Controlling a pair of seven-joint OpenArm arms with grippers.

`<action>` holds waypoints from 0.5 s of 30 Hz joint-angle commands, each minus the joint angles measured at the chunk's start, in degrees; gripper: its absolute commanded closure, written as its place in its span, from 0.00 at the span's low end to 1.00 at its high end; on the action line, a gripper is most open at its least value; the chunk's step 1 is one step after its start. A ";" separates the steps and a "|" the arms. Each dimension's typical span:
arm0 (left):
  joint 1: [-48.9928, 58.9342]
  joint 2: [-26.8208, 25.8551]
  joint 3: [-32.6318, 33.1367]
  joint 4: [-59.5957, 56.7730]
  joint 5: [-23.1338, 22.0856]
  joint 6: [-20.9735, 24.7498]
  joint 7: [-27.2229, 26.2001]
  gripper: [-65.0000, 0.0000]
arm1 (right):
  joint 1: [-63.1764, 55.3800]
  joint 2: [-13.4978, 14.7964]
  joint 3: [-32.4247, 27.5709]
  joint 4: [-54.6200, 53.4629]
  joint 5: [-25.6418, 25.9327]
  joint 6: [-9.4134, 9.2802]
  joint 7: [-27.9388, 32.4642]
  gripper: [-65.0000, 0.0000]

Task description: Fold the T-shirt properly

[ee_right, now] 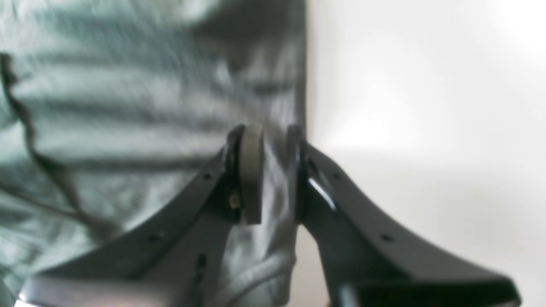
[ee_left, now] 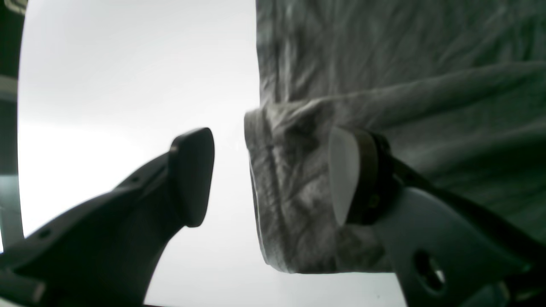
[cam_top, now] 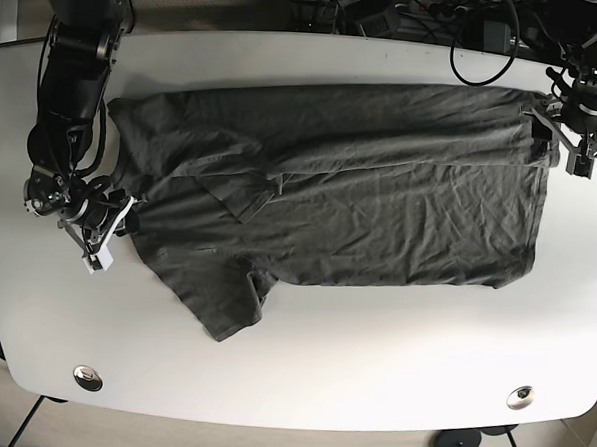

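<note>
On the left side of the white table (cam_top: pixel 301 374) in your base view, the right gripper (cam_top: pixel 106 223) sits low at the shoulder end of the dark T-shirt (cam_top: pixel 360 202), its arm reaching down along the table's left edge from the far left corner. From up there you can't see what the jaws are doing. The right wrist view settles it: the right gripper (ee_right: pixel 269 170) is slightly open above the shirt's edge (ee_right: pixel 140 106), nothing clamped between the two pads, though that picture is blurred.

The shirt lies spread across the middle of the table, one sleeve pointing toward the near edge.

At the far right corner, the left gripper (cam_top: pixel 571 138) sits at the hem end. Only the left wrist view shows you its jaws spread wide: one finger (ee_left: pixel 192 175) over bare table, the other pad (ee_left: pixel 343 175) over the wrinkled hem corner (ee_left: pixel 294 192), nothing clamped.
</note>
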 commanded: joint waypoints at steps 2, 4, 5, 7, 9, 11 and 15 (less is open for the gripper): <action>-3.00 -1.03 -0.53 1.78 -0.24 0.16 -0.51 0.40 | 1.80 -1.04 0.15 4.17 0.94 0.14 1.37 0.84; -5.81 -1.03 -0.44 0.46 -0.15 0.16 -0.51 0.40 | 2.06 -2.01 0.15 4.26 0.94 0.14 1.64 0.84; -7.65 -1.03 -0.44 -0.33 0.20 0.16 -0.51 0.40 | 2.94 -2.71 0.15 3.99 0.59 0.14 1.81 0.81; -12.84 -1.03 0.53 -3.85 0.38 0.16 -0.42 0.40 | 4.70 -3.86 0.15 1.44 0.15 0.14 4.36 0.52; -14.51 -1.39 2.73 -5.26 0.38 0.16 -0.42 0.40 | 6.46 -3.86 0.15 -1.55 0.15 0.14 6.82 0.33; -15.13 -1.47 4.40 -5.52 0.38 0.16 -0.42 0.39 | 8.30 -3.86 0.06 -6.12 0.15 -2.19 10.25 0.26; -16.45 -1.47 8.09 -5.34 0.29 0.21 -0.42 0.39 | 13.49 -3.33 -0.38 -19.57 0.06 -5.44 20.63 0.27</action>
